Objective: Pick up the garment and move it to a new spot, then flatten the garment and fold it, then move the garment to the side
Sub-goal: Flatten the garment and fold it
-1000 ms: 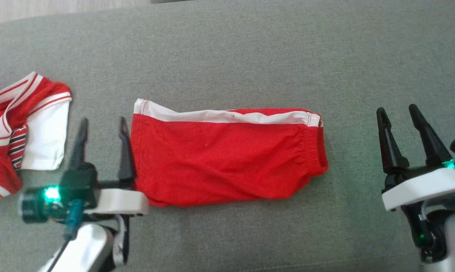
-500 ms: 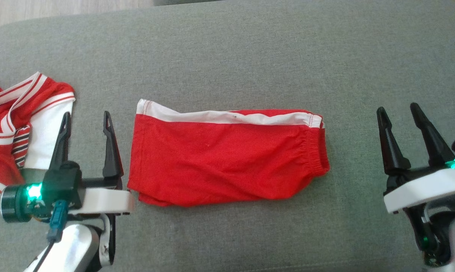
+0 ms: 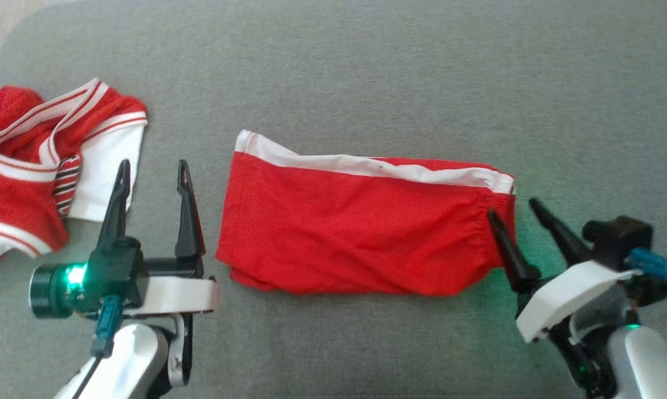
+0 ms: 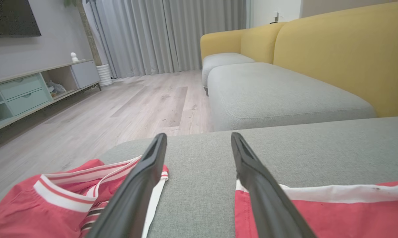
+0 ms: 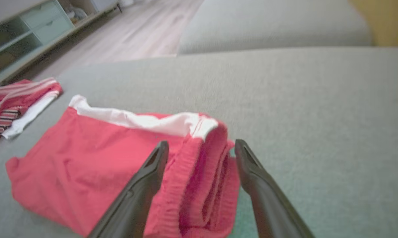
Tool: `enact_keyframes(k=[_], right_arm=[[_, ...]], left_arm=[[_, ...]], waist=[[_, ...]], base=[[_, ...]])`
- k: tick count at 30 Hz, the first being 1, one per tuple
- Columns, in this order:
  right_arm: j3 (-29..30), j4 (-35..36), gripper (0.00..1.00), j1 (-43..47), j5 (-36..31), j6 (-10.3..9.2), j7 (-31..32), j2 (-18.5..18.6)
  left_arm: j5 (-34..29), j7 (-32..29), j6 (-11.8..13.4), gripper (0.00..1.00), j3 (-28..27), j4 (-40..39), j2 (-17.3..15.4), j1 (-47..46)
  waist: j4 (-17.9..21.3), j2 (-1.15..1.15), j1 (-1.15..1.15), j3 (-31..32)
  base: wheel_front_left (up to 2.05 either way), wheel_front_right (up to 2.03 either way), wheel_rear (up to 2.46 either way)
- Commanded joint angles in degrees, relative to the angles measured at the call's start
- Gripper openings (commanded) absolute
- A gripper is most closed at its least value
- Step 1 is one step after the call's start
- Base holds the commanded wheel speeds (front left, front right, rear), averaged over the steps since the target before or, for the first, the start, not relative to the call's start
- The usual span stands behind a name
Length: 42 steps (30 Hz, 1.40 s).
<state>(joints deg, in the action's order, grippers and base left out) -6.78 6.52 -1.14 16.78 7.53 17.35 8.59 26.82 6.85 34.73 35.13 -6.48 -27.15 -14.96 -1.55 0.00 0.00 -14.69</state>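
**Right gripper open at the end of the red shorts**

Head view: the right gripper (image 3: 512,205) sits at the lower right with its two fingers spread wide. One finger shows in front of the stretchy end of the red shorts (image 3: 361,233). The other finger is over the grey cushion (image 3: 367,72) just beside that end. The shorts lie flat in the middle of the cushion, with a white stripe along the far edge. The left gripper (image 3: 154,164) is at the lower left, and its fingers are spread wide too. It holds nothing. It is between the shorts and a heap of red and white clothes (image 3: 34,166), close to both but touching neither.

Left wrist view: the left gripper (image 4: 198,135) points across the cushion with bare grey cloth between its fingers. The heap is on one side and the white-striped corner of the shorts (image 4: 334,211) is on the other. Behind are a yellow sofa (image 4: 334,59), a wooden floor (image 4: 119,105) and a low cabinet (image 4: 23,92).

Right wrist view: this view is a bit blurry. The right gripper (image 5: 201,142) is wide open, and the stretchy end of the shorts (image 5: 86,158) lies bunched between its two fingers. I cannot tell if the fingers touch the cloth.
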Motion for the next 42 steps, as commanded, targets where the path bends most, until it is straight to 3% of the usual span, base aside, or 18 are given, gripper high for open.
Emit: enact_keyframes(k=[1,8,17,18,19,27,35,38,42], right_arm=[[-1.78,0.46,1.00,-1.10,0.58,-0.04,0.13,1.18],[0.24,-9.74,1.00,-2.40,-1.52,-0.04,0.27,1.39],[0.27,-17.15,1.00,-4.66,2.58,-0.04,-0.05,0.28],[0.05,-17.59,0.45,-4.79,3.20,-0.04,0.10,0.33],[-0.10,-17.76,0.00,-4.89,4.07,-0.04,-0.07,0.31],[0.94,-15.03,0.00,-4.63,8.03,-0.04,-2.94,3.57],[4.90,-10.53,0.00,-3.32,10.85,-0.04,-0.12,8.62],[4.85,-7.03,0.00,-3.36,15.26,-0.04,4.33,8.84],[4.10,-1.52,0.00,-4.04,28.00,-0.04,15.06,5.92]], left_arm=[[-0.07,1.00,-0.07,1.00,-2.43,-1.34,-0.84,-3.12],[0.07,2.74,-0.27,1.00,-2.21,-0.81,0.54,-3.60],[-0.34,5.89,-1.07,1.00,-2.55,-1.28,1.85,-4.21],[-0.42,6.24,-1.27,1.00,-2.64,-1.23,1.99,-4.20],[-0.58,6.61,-1.49,1.00,-2.74,-1.23,2.13,-4.21],[-1.52,7.85,-2.76,1.00,-3.88,-0.90,2.70,-3.18],[-1.40,8.02,-3.24,1.00,-4.78,-0.49,2.88,-2.13],[-1.36,8.04,-3.29,1.00,-5.08,-0.26,2.77,-1.76],[-1.38,7.99,-3.01,1.00,-5.21,-0.29,2.69,-1.52]], waist=[[-1.09,0.00,0.00,-0.62],[-2.84,0.00,0.00,-1.26],[-3.25,0.00,0.00,-1.75],[-3.26,0.00,0.00,-1.70],[-3.27,0.00,0.00,-1.66],[-2.92,0.00,0.00,-1.09],[-1.68,0.00,0.00,-0.45],[-0.96,0.00,0.00,-0.05],[-0.16,0.00,0.00,0.21]], base=[[0.00,0.00,0.00],[0.00,0.00,0.00],[0.00,0.00,0.00],[0.00,0.00,0.00],[0.00,0.00,0.00],[0.00,0.00,0.00],[0.00,0.00,0.00],[0.00,0.00,0.00],[0.00,0.00,0.00]])
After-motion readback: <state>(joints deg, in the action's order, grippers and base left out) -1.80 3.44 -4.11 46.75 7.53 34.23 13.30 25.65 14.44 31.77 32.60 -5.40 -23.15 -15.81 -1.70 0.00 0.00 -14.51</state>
